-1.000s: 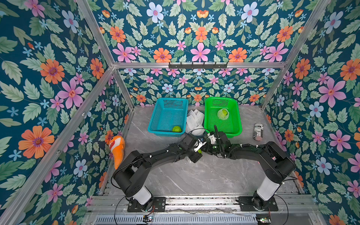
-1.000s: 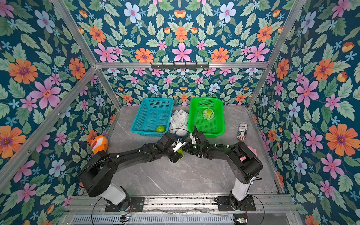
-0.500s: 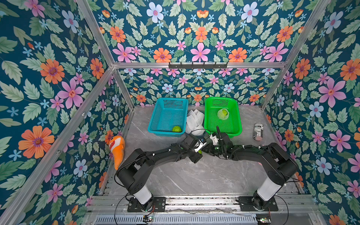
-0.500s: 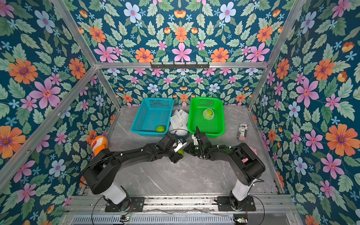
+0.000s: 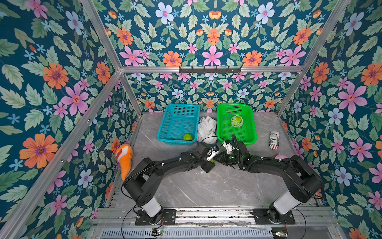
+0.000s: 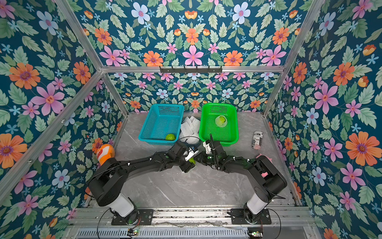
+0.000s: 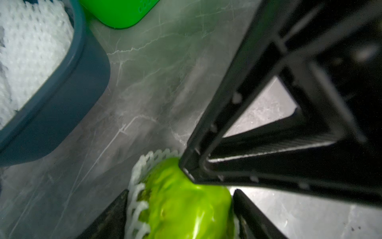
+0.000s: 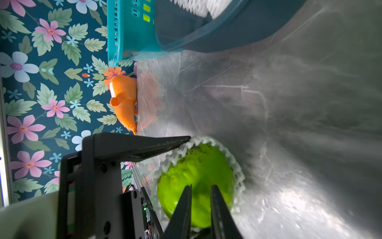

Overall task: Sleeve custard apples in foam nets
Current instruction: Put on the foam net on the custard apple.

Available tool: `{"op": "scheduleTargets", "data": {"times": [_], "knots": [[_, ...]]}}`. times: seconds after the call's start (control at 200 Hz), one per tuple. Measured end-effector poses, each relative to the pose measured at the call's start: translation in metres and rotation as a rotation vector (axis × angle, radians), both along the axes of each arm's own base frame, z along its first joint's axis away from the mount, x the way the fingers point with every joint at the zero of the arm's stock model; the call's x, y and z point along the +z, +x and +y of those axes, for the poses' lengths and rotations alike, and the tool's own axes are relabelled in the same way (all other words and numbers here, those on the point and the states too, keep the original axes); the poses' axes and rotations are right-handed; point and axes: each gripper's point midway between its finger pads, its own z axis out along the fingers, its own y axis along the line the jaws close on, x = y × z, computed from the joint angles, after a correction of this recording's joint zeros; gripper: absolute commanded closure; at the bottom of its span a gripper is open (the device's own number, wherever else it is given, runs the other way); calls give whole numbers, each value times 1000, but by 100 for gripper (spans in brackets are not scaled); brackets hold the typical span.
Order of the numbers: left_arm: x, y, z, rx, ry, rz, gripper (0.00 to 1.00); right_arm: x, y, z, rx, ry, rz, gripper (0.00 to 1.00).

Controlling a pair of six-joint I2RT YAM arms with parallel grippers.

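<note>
**Step in hand: seating the foam net over the custard apple**

1. Location. In both top views the custard apple [image 8: 198, 171] is at mid-frame between the two arm tips. It is just below the gap between the blue basket [image 5: 183, 105] and the green basket [image 5: 234, 104]. Whether it rests on the counter [image 5: 196, 186] cannot be told.

2. Coverage. The foam net [image 8: 237, 175] cups only part of the fruit. In the right wrist view its rim forms a collar around a bare green face.

3. Left gripper [image 7: 180, 198]. The jaws stand wide, one on each flank of the fruit, outside the net and touching it. They grip the custard apple through the foam. Use light pressure, since the foam yields and the skin probably marks easily.

4. Right gripper [image 8: 201, 187]. The jaws stand nearly together with a narrow slit between them, tips at the bare face. Whether a net strand is caught between them cannot be told.

5. Recommended method.
   - Brace the fruit with the left jaws.
   - Draw the rim over the bare face in short pulls, working around the collar.
   - Avoid one long pull, which would likely let the opposite side slip back.
   - Keep the tips out of the diamond holes.

6. Remaining work. The sleeved fruit [image 5: 236, 121] lies in the green basket. The bare fruit [image 5: 187, 136] lies at the lower right of the blue basket. The spare nets [image 5: 206, 126] lie between the baskets.
</note>
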Motion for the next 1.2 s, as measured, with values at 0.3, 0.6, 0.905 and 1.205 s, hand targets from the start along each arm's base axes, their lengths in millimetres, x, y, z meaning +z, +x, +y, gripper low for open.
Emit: {"op": "scheduleTargets", "data": {"times": [0.3, 0.6, 0.905, 1.205], "knots": [[3, 2, -1, 12, -6, 5, 22, -12, 1, 10, 19, 23, 20, 81], [3, 1, -2, 13, -10, 9, 22, -12, 1, 11, 17, 32, 26, 81], [9, 4, -5, 16, -22, 2, 21, -14, 3, 12, 14, 39, 22, 81], [10, 6, -10, 11, -30, 4, 19, -14, 4, 12, 12, 43, 20, 81]]}}
